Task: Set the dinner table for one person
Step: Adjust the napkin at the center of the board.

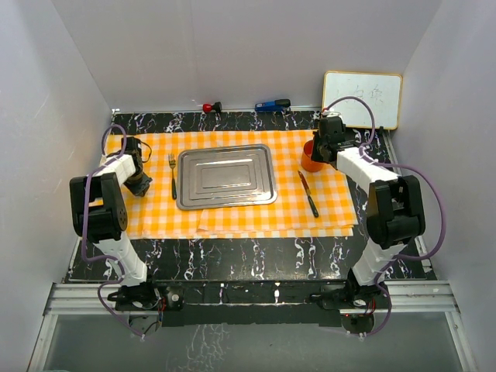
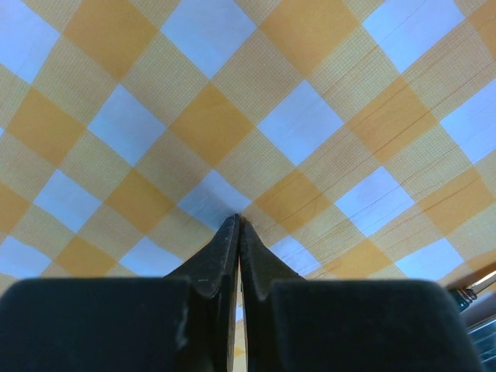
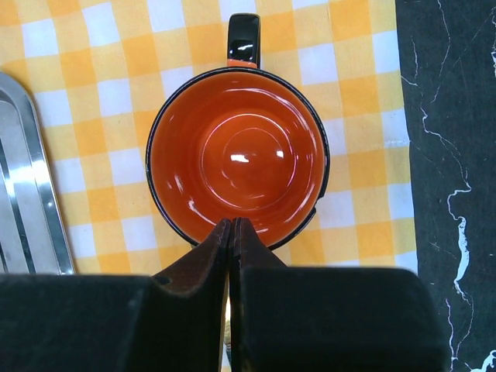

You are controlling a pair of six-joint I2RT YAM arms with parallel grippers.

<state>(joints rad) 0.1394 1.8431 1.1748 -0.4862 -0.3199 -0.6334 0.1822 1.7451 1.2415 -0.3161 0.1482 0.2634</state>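
Observation:
The dinner table (image 1: 232,256) is a black, white-veined top covered by an orange-and-white checked cloth (image 1: 232,217). On the cloth lie a steel tray (image 1: 226,177), a fork (image 1: 173,174) to its left and a black-handled knife (image 1: 308,194) to its right. An orange mug (image 3: 236,155) with a black rim and handle stands upright and empty at the cloth's back right. My right gripper (image 3: 233,222) hangs just above the mug's near rim, shut and holding nothing. Over bare cloth left of the fork, my left gripper (image 2: 238,218) points down, shut and empty.
A small whiteboard (image 1: 363,98) leans at the back right corner. A red-and-black item (image 1: 209,106) and a blue-and-black item (image 1: 273,105) lie along the table's back edge. White walls close in on three sides. The tray's edge (image 3: 23,194) shows left of the mug.

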